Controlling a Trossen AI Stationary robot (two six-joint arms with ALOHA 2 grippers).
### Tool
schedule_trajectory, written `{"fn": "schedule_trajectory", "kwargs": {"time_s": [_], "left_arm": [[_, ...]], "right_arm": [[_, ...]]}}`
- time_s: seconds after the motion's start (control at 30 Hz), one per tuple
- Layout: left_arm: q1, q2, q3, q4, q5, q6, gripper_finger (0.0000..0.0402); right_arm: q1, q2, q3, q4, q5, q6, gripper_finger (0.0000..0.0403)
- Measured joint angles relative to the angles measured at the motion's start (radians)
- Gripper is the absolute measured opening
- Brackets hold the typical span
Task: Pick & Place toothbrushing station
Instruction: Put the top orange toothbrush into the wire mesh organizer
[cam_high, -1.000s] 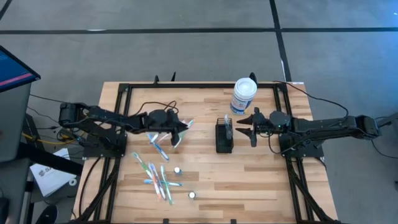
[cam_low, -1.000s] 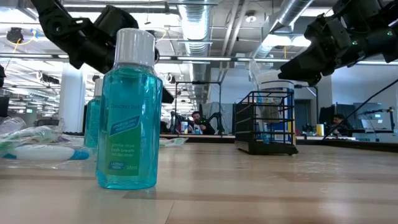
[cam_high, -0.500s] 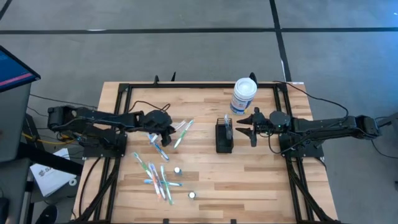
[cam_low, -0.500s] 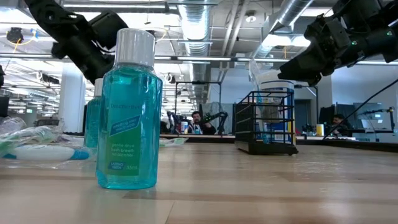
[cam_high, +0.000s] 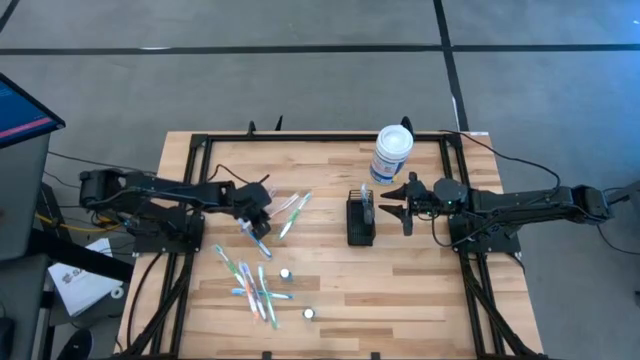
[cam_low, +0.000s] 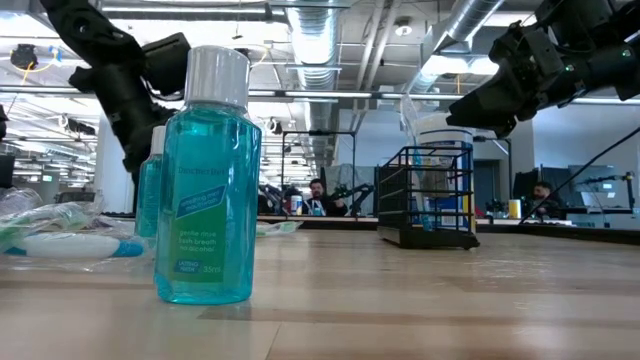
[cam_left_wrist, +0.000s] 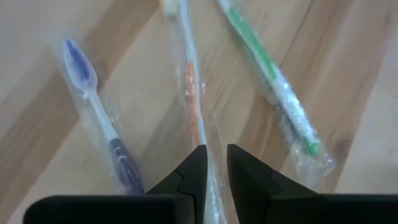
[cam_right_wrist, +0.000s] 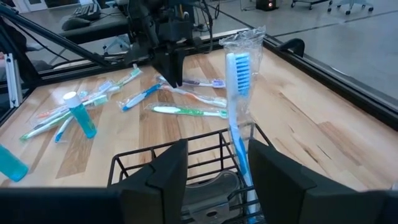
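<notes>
Nearest the table's front edge, a blue mouthwash bottle (cam_low: 208, 180) stands upright, with a loose scatter of wrapped toothbrushes (cam_high: 255, 285) lying flat beside it. Farther in on the left, your left gripper (cam_high: 258, 217) points down over three more wrapped toothbrushes (cam_left_wrist: 189, 81), its fingers nearly together around the middle one's wrapper; whether it is actually pinched cannot be told. Near the table's middle, slightly right, stands the toothbrushing station (cam_high: 360, 220), a black wire caddy already holding one wrapped blue toothbrush (cam_right_wrist: 239, 93) upright. Your right gripper (cam_high: 388, 211) waits just to its right, fingers partly open and empty. Behind it, at the far edge, stands a white canister (cam_high: 391, 152). Expect the caddy to be light, rigid and tippy; its thin wires give little to pinch. Take it by the top rim wire, keeping it level so the brush stays in.
</notes>
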Motion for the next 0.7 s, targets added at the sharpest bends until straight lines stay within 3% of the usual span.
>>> {"fn": "schedule_trajectory", "kwargs": {"time_s": [0.7], "left_arm": [[-0.002, 0.06, 0.0, -0.009, 0.038, 0.002, 0.0058]], "right_arm": [[-0.001, 0.0, 0.0, 0.0, 0.0, 0.0, 0.0152]]}}
